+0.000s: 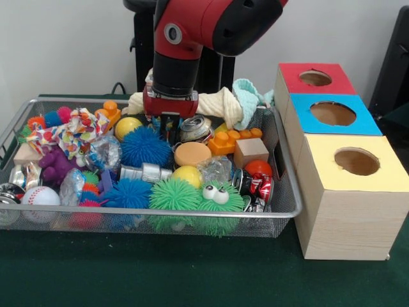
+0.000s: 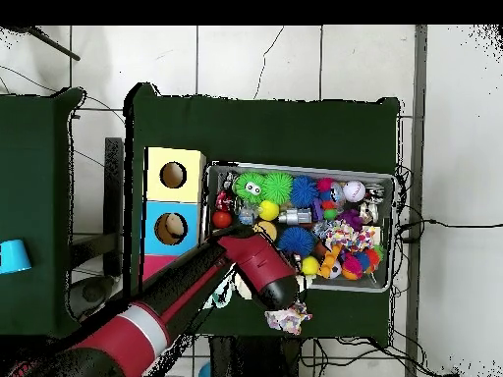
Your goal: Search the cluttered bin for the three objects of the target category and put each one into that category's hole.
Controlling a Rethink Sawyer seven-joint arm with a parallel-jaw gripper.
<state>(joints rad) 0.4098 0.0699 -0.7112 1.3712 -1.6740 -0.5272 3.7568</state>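
The silver wire mesh bin (image 1: 160, 212) sits left of three wooden boxes and is full of toys; it also shows in the overhead view (image 2: 300, 169). My gripper (image 1: 168, 130) is lowered into the bin's far side, between a yellow ball (image 1: 128, 126) and a crushed silver can (image 1: 195, 128), just behind a blue spiky ball (image 1: 145, 147). Whether it grips anything is not visible. The red-panelled hole (image 1: 315, 78) tops the farthest box. In the overhead view the arm (image 2: 196, 290) covers most of the red panel (image 2: 159, 265), the hole and the gripper.
The blue-panelled hole (image 1: 333, 113) and the yellow-panelled hole (image 1: 356, 161) are nearer the camera. The bin holds an orange brick (image 1: 233, 139), a wooden cube (image 1: 250, 151), a green spiky ball with eyes (image 1: 217, 198), a baseball (image 1: 40, 196), a red can (image 1: 257, 185) and a cream knotted rope (image 1: 220, 102).
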